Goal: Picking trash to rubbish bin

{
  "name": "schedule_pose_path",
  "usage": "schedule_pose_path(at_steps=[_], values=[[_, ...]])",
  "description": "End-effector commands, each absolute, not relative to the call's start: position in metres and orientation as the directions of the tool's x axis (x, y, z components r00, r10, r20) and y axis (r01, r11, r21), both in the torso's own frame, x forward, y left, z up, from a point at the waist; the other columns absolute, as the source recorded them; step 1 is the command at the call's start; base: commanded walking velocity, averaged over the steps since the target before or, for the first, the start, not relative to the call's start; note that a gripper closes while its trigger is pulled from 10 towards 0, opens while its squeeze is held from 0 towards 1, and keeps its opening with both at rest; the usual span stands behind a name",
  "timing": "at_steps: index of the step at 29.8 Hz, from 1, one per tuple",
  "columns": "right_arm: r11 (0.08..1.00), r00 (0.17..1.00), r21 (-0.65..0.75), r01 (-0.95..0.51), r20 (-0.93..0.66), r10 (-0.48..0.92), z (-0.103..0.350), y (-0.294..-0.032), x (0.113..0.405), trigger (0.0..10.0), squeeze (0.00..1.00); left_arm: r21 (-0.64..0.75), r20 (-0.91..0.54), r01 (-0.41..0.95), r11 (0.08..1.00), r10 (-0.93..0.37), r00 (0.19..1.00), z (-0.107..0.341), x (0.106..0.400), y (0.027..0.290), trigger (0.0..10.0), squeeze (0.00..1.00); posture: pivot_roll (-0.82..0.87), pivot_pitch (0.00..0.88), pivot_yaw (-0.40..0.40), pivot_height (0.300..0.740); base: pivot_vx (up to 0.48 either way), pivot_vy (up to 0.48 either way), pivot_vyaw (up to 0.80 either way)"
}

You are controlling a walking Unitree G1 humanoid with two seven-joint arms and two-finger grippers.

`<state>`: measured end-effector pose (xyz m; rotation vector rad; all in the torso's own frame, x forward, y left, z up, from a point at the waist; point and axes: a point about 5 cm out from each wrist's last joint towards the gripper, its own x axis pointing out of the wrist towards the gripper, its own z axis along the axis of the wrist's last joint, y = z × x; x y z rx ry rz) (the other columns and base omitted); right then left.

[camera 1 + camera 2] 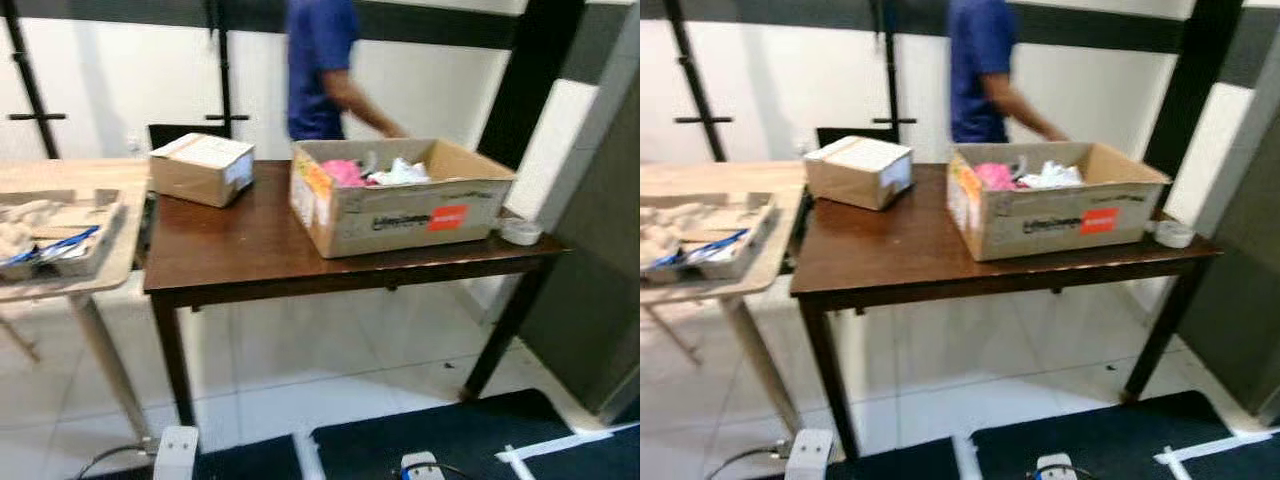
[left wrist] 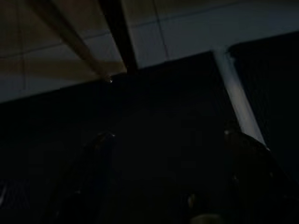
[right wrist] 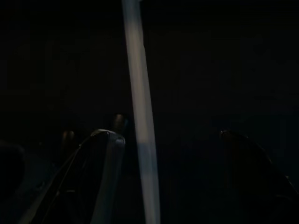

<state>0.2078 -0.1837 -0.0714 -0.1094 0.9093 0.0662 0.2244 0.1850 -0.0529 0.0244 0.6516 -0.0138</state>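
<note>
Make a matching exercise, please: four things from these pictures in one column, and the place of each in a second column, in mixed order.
Things:
1. small closed box
2. large open box
3. roll of tape
4. tray of scraps

Places:
A. right end of the dark table
B. on the light wooden table
C. back left corner of the dark table
D. right half of the dark table, pink and white trash inside

Pairs: 1-C, 2-D, 3-A, 4-B

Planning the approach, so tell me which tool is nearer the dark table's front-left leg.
Left, probably. The left tool hangs over the dark mat with that leg just ahead; the right tool hangs farther off, above a white strip.
</note>
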Motion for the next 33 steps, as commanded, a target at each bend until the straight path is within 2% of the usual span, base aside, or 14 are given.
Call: schedule_pose_path(at_steps=[1,33], values=[[0.992,0.613,-0.068,-0.104,-0.790,0.010,-0.0720,-0.1831,0.2070,10.0,0.00,0.021,-0.609,0.018,1.000,-0.002,0.793,-0.0531,0.2238,0.1868,10.0,0.00,0.05,0.051,-0.052,0.740,0.000,0.334,0.00],[0.990,0.613,-0.070,-0.124,-0.790,0.021,-0.0717,-0.1819,0.2074,10.0,0.00,0.027,-0.620,0.021,0.999,0.001,0.785,-0.0540,0.2224,0.1892,10.0,0.00,0.05,0.040,-0.055,0.740,0.000,0.325,0.00]])
